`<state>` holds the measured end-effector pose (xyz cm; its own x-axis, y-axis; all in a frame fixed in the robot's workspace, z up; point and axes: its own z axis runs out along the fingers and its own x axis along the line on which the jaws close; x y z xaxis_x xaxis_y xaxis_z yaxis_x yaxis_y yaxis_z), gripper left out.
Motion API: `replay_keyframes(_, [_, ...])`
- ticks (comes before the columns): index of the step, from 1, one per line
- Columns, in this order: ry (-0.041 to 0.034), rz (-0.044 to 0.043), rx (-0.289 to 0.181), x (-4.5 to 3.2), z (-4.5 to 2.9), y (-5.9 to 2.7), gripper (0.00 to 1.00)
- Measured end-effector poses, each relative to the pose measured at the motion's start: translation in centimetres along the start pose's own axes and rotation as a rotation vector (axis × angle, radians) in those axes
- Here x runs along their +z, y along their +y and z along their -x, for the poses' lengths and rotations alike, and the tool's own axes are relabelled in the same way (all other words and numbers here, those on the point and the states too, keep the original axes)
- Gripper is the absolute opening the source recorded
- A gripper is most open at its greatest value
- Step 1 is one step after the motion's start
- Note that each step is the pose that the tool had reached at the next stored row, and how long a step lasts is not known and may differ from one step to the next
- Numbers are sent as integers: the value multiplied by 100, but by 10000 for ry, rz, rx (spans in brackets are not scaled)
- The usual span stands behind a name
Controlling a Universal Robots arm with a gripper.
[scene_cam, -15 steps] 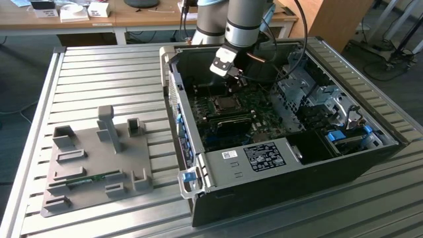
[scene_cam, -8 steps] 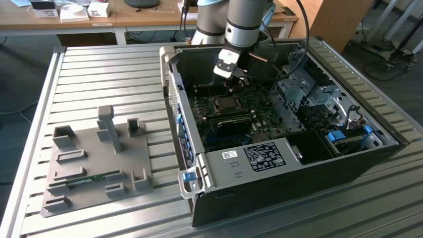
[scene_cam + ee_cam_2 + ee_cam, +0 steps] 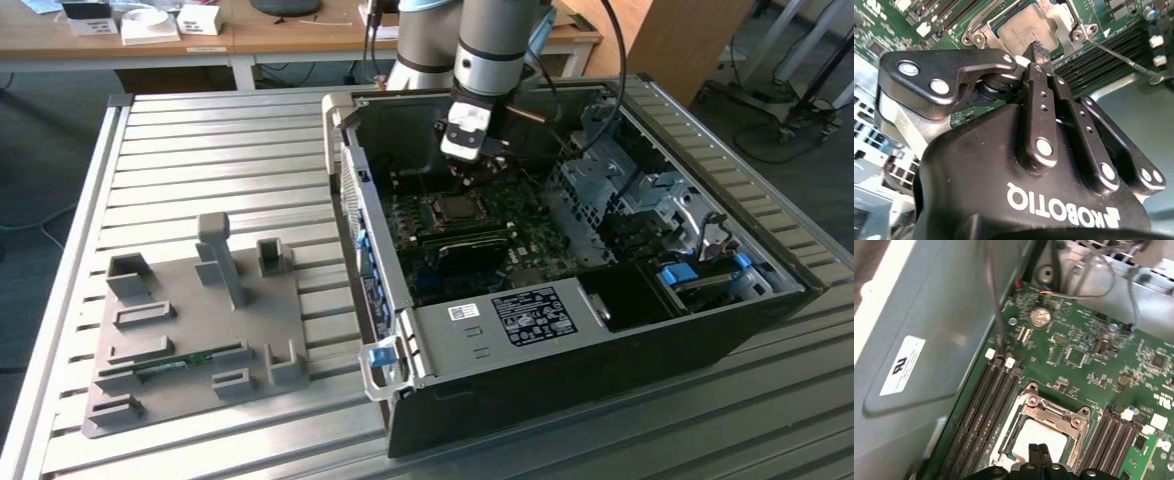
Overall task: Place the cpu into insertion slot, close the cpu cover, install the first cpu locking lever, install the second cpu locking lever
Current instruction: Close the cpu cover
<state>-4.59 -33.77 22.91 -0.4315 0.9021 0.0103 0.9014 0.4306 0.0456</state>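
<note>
Reading the exterior view as a clock face with the insertion slot (image 3: 455, 208) at its centre, a grey metal drive cage (image 3: 627, 190) crowds in at three o'clock. A boxed power supply (image 3: 534, 315) with a printed label sits at five. Well apart at nine, outside the open computer case (image 3: 574, 390), a grey fixture plate (image 3: 200, 320) lies on the slatted table (image 3: 200, 150).

In the first wrist view, long black memory slots (image 3: 984, 405) flank the socket on both sides. A coin battery (image 3: 1040, 317) sits on the green board (image 3: 1094, 365) beyond it, and loose cables (image 3: 1089, 275) hang past the board's edge. The case wall (image 3: 901, 365) rises close beside one bank of slots.

The cpu (image 3: 1051, 435) already lies in the socket. The cpu cover (image 3: 1054, 412) lies flat around it, its window framing the silver top. In the second wrist view a thin wire lever (image 3: 1119, 56) runs out from a corner of the cover across the memory slots.

My arm comes down from twelve o'clock, nearly upright, into the case. My gripper (image 3: 478, 178) points straight down, fingers pressed together with nothing seen between them. Their tips are right over the chip's top. Whether they touch it I cannot tell.
</note>
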Motion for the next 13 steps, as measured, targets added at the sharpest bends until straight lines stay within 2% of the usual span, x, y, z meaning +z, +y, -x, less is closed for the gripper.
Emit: replay_keyframes(13, [106,-23,-2336,2,0,0,11])
